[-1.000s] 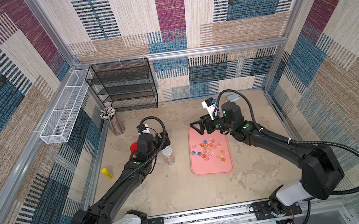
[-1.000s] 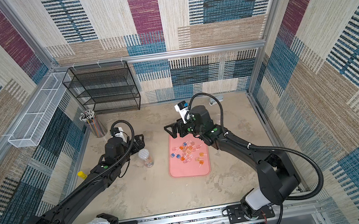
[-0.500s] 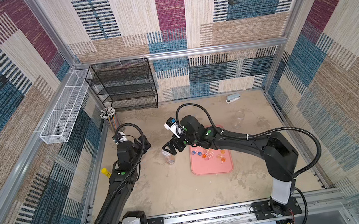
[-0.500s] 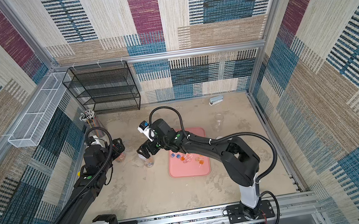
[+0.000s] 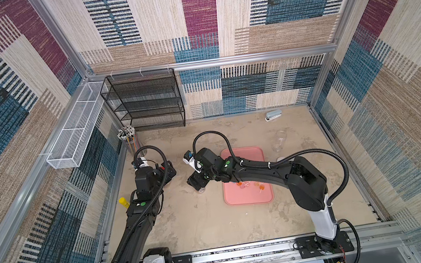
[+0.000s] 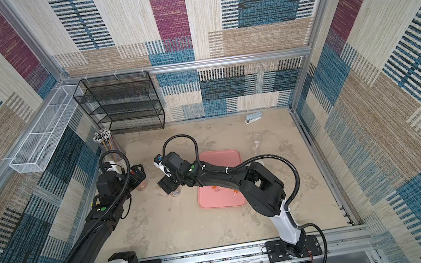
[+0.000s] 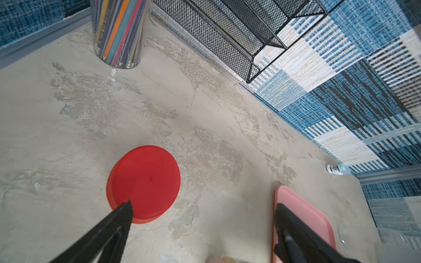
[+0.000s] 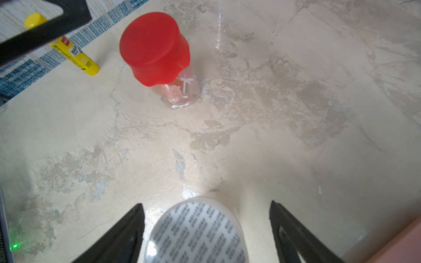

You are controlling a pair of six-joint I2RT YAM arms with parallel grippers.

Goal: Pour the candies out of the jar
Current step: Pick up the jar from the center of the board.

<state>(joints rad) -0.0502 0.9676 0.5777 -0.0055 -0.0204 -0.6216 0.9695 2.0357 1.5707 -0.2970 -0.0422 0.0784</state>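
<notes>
We count three jars, two grippers, one tray point(image 5: 242, 155), one glue stick point(image 8: 73, 54), one pencil cup point(image 7: 118, 31), one stapler point(image 5: 273, 115), one black mesh shelf point(image 5: 145, 102) and one white wire basket point(image 5: 76, 135). The red-lidded jar point(image 8: 157, 45) stands on the table point(image 5: 201, 220) near the glue stick, with pink and orange candies point(image 8: 180, 90) on white sticks inside; we cannot count them through the wall. More candies point(image 5: 259, 185) lie loose on the tray. There we make out about four orange and pink heads, since the right arm covers the middle of the tray. The sealed jar point(image 8: 196, 232) stands just off the tray's left edge, and the right gripper point(image 8: 206, 203) is over it with its jaws apart on either side of the top, a gap showing on both sides. The clear jar point(image 5: 280, 140) stands upright beyond the tray's far right corner. The left gripper point(image 7: 204, 203) is spread wide above the red lid. One fingertip point(image 7: 127, 207) overlaps the lid's rim in the wrist view, and we cannot tell whether it touches. In both top views this gripper hides nearly all of that jar. The seal carries rows of small grey print, too blurred to read, and its lower part is cut off. The glue stick shows a red mark and dark lettering that we cannot read either.
</notes>
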